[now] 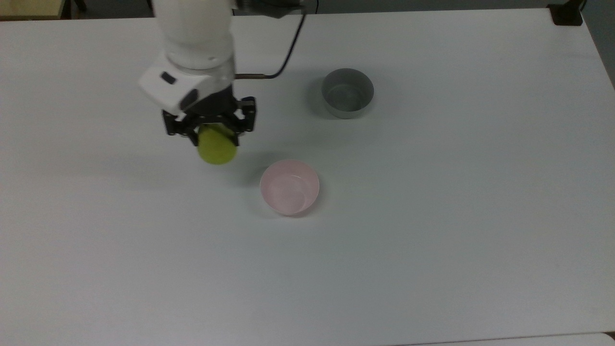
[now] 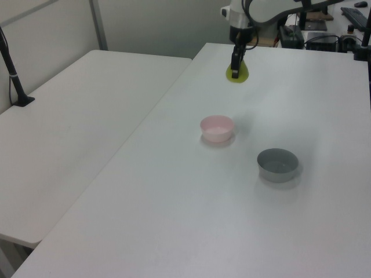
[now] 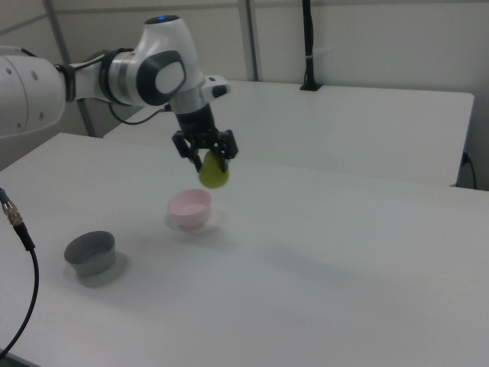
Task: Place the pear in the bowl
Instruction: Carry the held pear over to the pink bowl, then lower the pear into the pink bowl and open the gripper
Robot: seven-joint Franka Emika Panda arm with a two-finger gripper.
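Where the right view runs nearest, bare white surface (image 3: 321,290), with a dark cable (image 3: 23,283) cut off at the right view's left edge. Farther in, grey bowl (image 3: 90,253) standing alone, well apart from the pink one. Beyond it, bowl (image 3: 189,210), pale pink, upright, nothing inside. Above and just to the right view's right of that bowl, pear (image 3: 214,174), yellow-green, hanging clear of the surface, clamped between the black fingers (image 3: 223,145) of the tool (image 3: 206,157). Stem not to be made out; top of the fruit hidden by the fingers. Arm cut off at the right view's left edge.

From the top view, pear (image 1: 217,147) up and to the top view's left of the bowl (image 1: 289,187), not over its rim; faint shadow between them on the surface (image 1: 432,240). Tool (image 1: 211,132) closed on the fruit, upper arm cut off by the top edge. Grey bowl (image 1: 347,92) well apart, toward the top view's upper right.

From the left view, grey bowl (image 2: 277,164) nearest, bowl (image 2: 217,128) behind it, pear (image 2: 237,73) farthest and raised, half covered by the tool (image 2: 235,70).
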